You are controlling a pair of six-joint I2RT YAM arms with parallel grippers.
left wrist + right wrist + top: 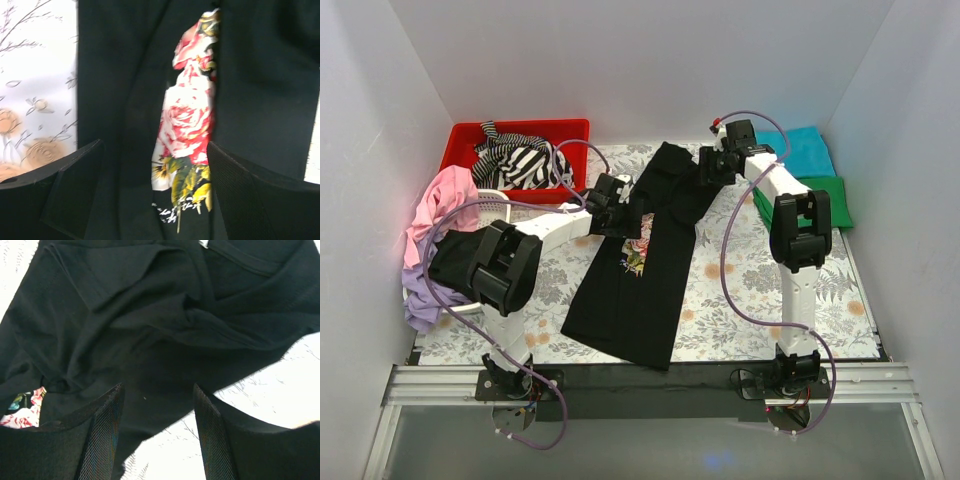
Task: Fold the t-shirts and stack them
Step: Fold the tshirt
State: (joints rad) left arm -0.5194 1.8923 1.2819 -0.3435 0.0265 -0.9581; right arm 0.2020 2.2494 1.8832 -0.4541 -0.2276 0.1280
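Observation:
A black t-shirt (625,300) with a pink-rose print (638,252) lies folded into a long strip down the middle of the table. My left gripper (623,208) hovers open over its left edge. In the left wrist view the rose print (187,120) and pale lettering show between the open left gripper (155,145). My right gripper (708,170) is open over the strip's rumpled far end (150,325), with nothing held between its fingers (107,430). Teal (805,150) and green (815,200) tees lie folded at the far right.
A red bin (470,135) at the back left holds a striped tee (520,160). Pink (445,200) and lilac (420,295) tees are heaped at the left edge over a white basket (490,194). A floral cloth (740,300) covers the table.

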